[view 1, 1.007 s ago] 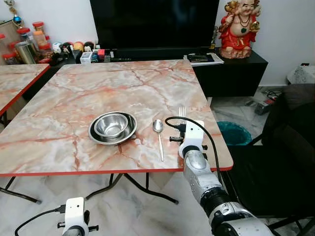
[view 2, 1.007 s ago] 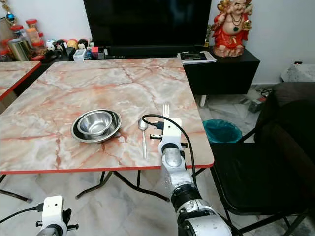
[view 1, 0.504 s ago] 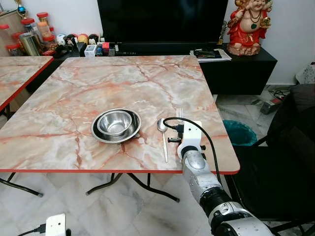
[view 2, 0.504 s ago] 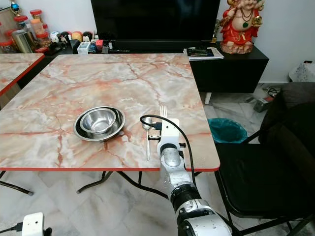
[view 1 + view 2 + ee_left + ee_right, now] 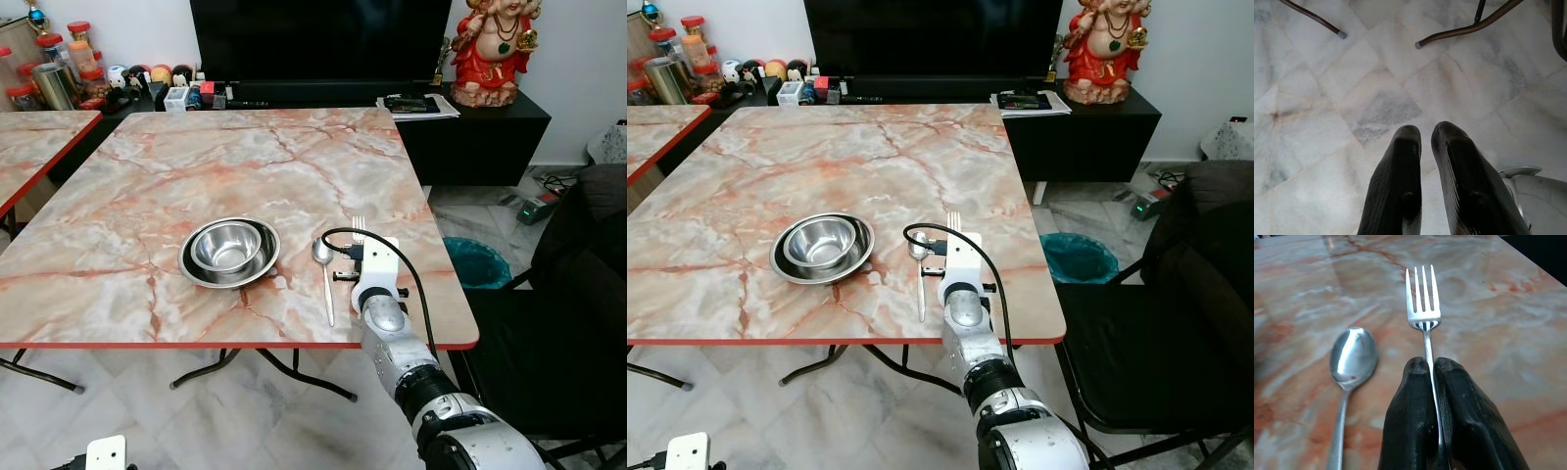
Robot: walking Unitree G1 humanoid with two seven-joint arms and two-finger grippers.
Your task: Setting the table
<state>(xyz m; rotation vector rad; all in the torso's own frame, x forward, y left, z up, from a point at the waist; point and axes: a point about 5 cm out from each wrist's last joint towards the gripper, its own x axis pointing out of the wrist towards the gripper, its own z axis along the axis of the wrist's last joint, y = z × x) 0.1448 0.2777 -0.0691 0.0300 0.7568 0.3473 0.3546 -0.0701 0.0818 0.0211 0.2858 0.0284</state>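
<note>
On the marble table (image 5: 245,166) a steel bowl (image 5: 231,245) sits inside a wider steel dish (image 5: 199,273). A spoon (image 5: 324,276) lies just right of them, handle toward the near edge. My right gripper (image 5: 1431,366) is shut on the handle of a fork (image 5: 1423,298), held low over the table beside the spoon (image 5: 1352,355) and parallel to it. From the head, the fork's tines (image 5: 358,223) poke out beyond my white right wrist housing (image 5: 378,266), which hides the fingers. My left gripper (image 5: 1426,134) hangs slightly open and empty over the floor.
A black chair (image 5: 558,323) stands close on the right, with a teal bin (image 5: 472,260) behind it. A second marble table (image 5: 39,147) is at the left. A TV cabinet with jars and a red statue (image 5: 490,49) runs behind. Table legs (image 5: 1464,30) cross the tiled floor.
The head view has shifted slightly. My right gripper keeps the fork beside the spoon in about the same place. The left arm has moved and shows less at the bottom of the picture.
</note>
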